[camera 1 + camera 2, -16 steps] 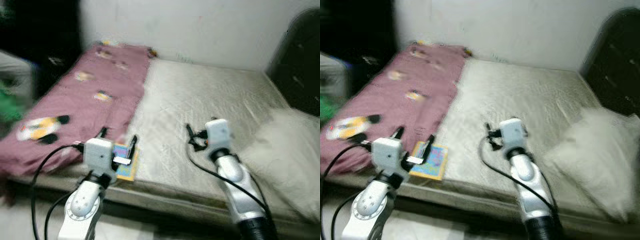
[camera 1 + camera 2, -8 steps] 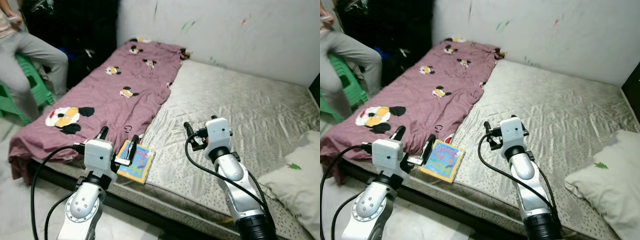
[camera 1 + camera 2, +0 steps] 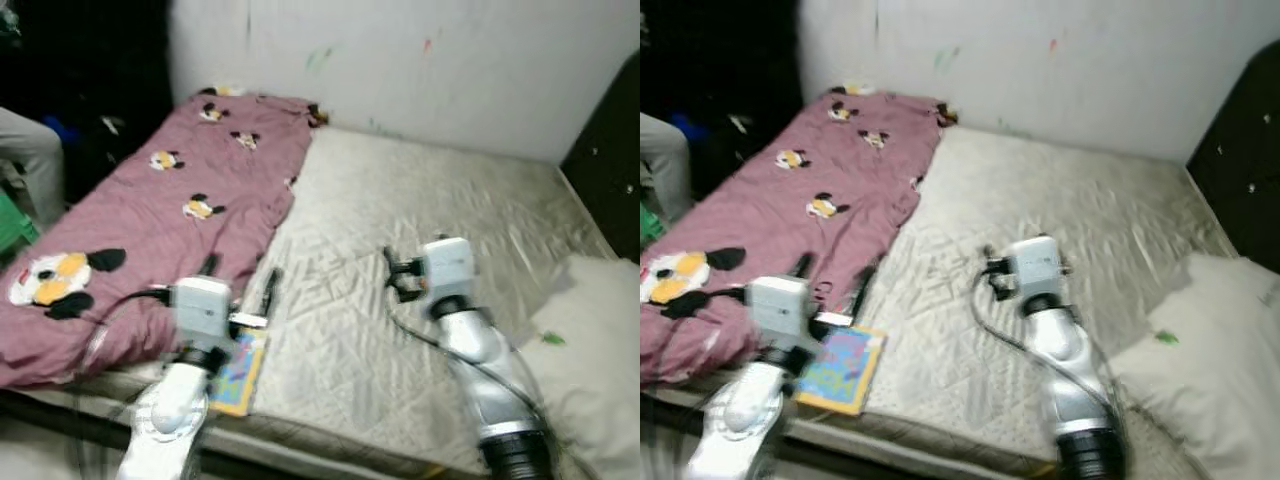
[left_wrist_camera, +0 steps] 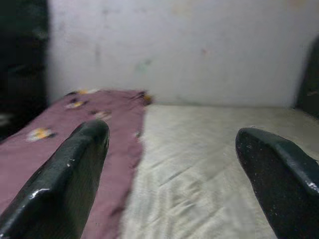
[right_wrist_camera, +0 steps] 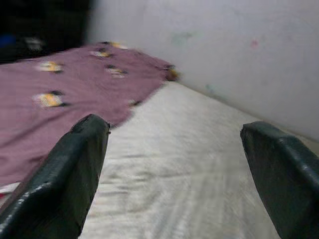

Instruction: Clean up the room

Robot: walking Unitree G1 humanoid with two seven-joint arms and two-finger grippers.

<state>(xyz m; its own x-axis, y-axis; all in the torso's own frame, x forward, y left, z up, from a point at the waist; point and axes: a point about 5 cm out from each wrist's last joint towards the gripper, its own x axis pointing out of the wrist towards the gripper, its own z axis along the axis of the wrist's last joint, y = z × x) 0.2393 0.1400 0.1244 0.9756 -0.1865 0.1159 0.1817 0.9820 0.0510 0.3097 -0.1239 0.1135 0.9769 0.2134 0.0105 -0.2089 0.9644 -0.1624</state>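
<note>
Mattress (image 3: 420, 230) with a pale quilted cover takes up the middle of the frame, running up to a white wall (image 3: 400, 60) along the top. A maroon blanket (image 3: 150, 210) printed with cartoon mouse figures covers the left part of the bed, from upper middle down to the lower left edge. A colourful picture book (image 3: 842, 368) lies flat at the bed's near edge, lower left, just beside the blanket's hem. A white pillow (image 3: 1210, 350) sits at lower right, next to a dark headboard (image 3: 605, 170) on the right edge. A person's grey-trousered knee (image 3: 25, 150) shows at the far left.

The left end effector (image 3: 238, 275) hangs over the blanket's edge just above the book, its two black fingers (image 4: 65, 184) spread wide and empty. The right end effector (image 3: 392, 270) hovers over the bare mattress in the centre, fingers (image 5: 60, 184) likewise wide apart with nothing between them. The head views are somewhat blurred, so the book's cover design is hard to make out
</note>
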